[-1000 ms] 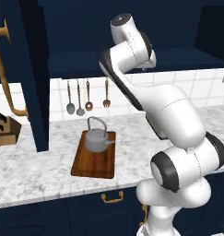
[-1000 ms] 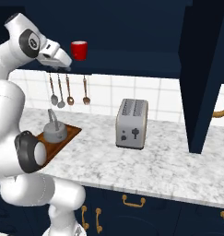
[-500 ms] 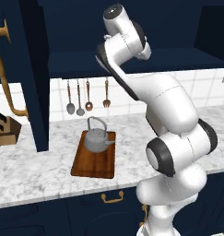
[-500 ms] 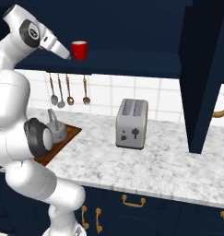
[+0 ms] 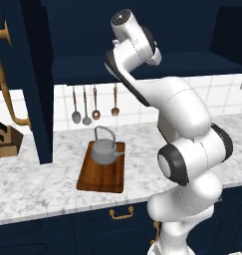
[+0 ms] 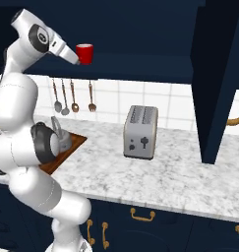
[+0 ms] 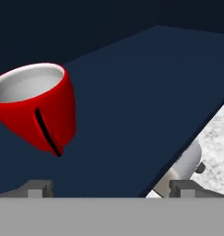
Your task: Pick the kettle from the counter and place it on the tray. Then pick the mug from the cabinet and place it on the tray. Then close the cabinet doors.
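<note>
Gripper (image 7: 111, 188) is up inside the cabinet (image 6: 140, 34) right next to the mug (image 6: 84, 53). Its two tips sit wide apart at the bottom of the hand view with nothing between them, so it's open and not holding anything. From the right base view the wrist ends just left of the mug, too close to tell if it's touching.

Everything else, placed off the toaster (image 6: 139, 132), biggest first:

- The counter (image 6: 170, 172) is what the toaster stands on, running off to both sides of it.
- The cabinet hangs above the toaster, with its navy shelf (image 7: 132, 92) right overhead.
- Cabinet doors: both swung open. One (image 6: 217, 78) is edge-on just right of the toaster, the other (image 5: 35, 79) is far off to its left, near the knife block (image 5: 4, 142).
- The tray (image 5: 102, 167) lies flat on the counter, well left of the toaster.
- The kettle (image 5: 106, 150) sits upright on the back half of the tray.
- The utensils (image 6: 72, 96) hang on the tile wall, up and left of the toaster.
- The mug stands on the shelf above and left of the toaster, near the shelf's front edge. In the hand view its handle (image 7: 48, 133) faces the camera.
</note>
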